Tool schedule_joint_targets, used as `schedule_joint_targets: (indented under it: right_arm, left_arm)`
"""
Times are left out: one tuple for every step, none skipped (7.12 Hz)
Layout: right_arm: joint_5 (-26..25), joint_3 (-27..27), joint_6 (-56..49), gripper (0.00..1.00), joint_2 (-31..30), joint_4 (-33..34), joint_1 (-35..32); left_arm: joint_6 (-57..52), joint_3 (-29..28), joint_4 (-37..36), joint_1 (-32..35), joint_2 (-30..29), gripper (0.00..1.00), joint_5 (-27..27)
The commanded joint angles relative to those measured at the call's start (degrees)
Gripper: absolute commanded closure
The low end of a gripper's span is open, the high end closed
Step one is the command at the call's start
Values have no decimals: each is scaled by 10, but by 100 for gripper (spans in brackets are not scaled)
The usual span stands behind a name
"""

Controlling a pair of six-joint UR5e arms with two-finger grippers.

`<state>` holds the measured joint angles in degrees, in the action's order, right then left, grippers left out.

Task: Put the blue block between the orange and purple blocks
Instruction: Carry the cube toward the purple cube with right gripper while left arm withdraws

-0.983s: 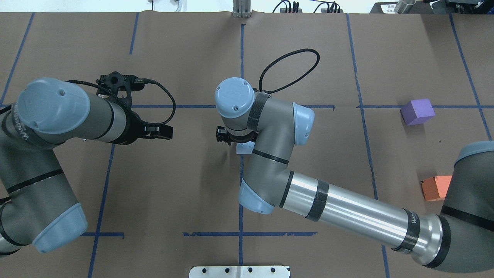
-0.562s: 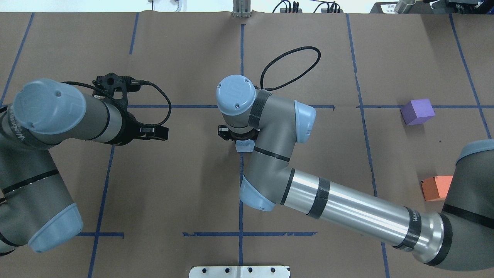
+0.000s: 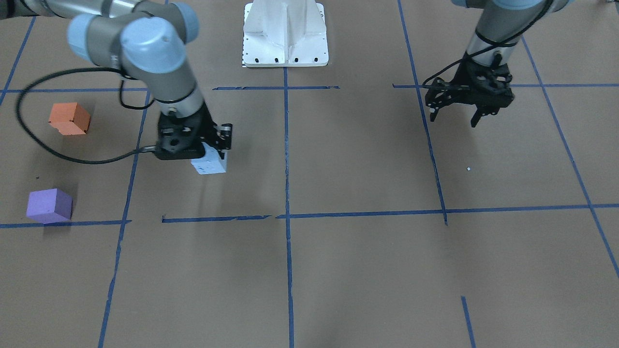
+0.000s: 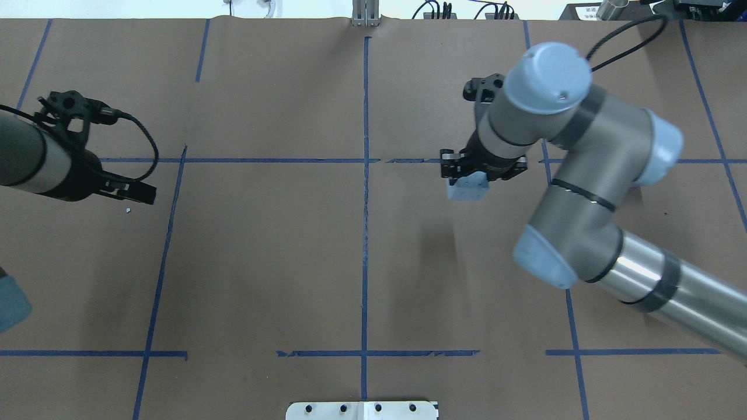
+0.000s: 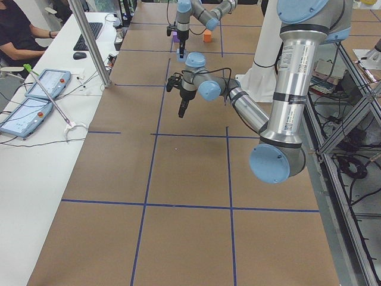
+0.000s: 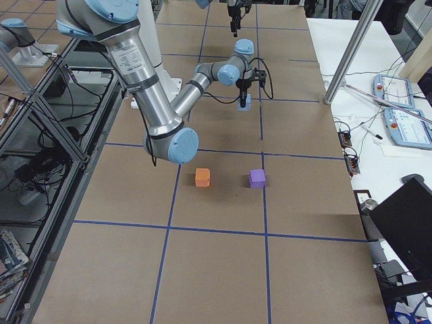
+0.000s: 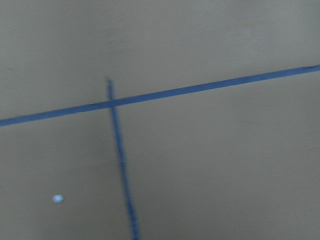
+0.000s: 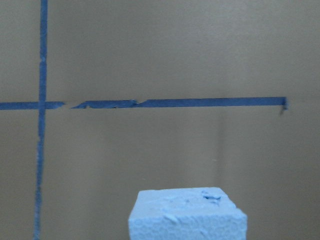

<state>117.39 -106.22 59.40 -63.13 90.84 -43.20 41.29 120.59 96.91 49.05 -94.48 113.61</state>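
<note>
i'm mid-carry: my right gripper (image 3: pixel 213 151) is clamped on the blue block (image 3: pixel 209 164), which hangs just beneath it, clear of the counter (image 3: pixel 367 159). the orange block (image 3: pixel 69 118) and purple block (image 3: pixel 49 206) sit well off to the gripper's right, so next i need to travel that way and lower the block into the gap between them. my left gripper (image 3: pixel 453 120) hangs empty, jaws spread wide.

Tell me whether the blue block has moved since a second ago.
Yes. Held in the right claw, the blue block has gone rightward, away from the centre tape line.
</note>
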Motion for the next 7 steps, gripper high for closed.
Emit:
schedule_joint_targets:
  right_arm:
    - [81,-85,-154,100,-158,-6,-111]
    - [115,-94,-225,100,-215,-7,-173]
    - [146,-92,-321,98,-284,-8,-233]
    - [142,-83,-348,97,-318,-8,-236]
    - [141,-52,-344,96,-313,-23,-235]
    - [140,-2,-302,96,-309,-107,-217]
    - [100,22,-208,96,-310,-195,-166]
  left_arm:
    - [-164,-7,-1,115,60,0,78]
    - [-216,-24,-1,157,75,0,102]
    - [-261,-46,-1,192,89,0,125]
    - [-266,-51,0,203,105,0,129]
    - [-266,-53,0,206,106,0,130]
    - [-265,-54,0,206,106,0,130]
    - [-265,-53,0,206,107,0,130]
